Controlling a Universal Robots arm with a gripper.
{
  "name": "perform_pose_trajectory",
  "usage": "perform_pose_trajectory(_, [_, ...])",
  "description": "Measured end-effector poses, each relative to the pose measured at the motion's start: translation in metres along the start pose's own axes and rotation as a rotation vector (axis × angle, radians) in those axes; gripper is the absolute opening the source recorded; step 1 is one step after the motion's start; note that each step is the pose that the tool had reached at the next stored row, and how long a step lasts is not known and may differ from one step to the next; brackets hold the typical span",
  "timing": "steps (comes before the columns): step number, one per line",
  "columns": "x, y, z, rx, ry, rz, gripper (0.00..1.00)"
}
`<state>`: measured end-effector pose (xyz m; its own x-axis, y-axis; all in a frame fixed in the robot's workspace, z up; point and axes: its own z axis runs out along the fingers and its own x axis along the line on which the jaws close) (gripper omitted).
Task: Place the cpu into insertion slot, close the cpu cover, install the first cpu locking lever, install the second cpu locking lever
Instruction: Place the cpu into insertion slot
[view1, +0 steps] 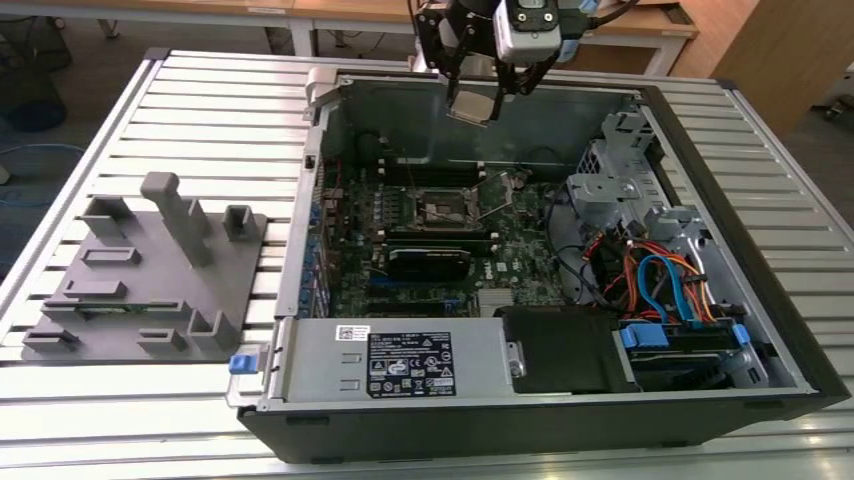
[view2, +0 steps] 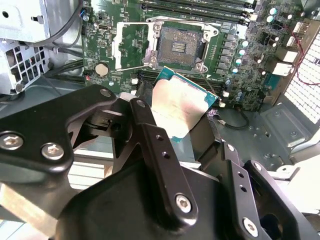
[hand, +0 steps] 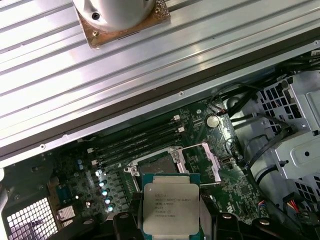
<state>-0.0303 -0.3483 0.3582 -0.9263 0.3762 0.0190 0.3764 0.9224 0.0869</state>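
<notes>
Step 1 is in hand: the tool (view2: 175, 119) is clamped on the cpu (view2: 181, 100), held tilted above the board (view2: 102, 47), well apart from the slot (view2: 180, 47), whose cover (view2: 125, 50) lies open. Seating it likely calls for levelling and squaring the cpu over the slot.

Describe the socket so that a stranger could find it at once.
Look inside the open case, at the green board on its floor. The socket lies near the board's middle: a square with a dark centre and silver rim, unlike the long narrow black slots beside it.
</notes>
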Motion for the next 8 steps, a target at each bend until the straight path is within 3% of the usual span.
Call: perform_pose_trajectory(8, [0.0,0.0,0.0,-0.0003,-0.0014,0.016,0.54])
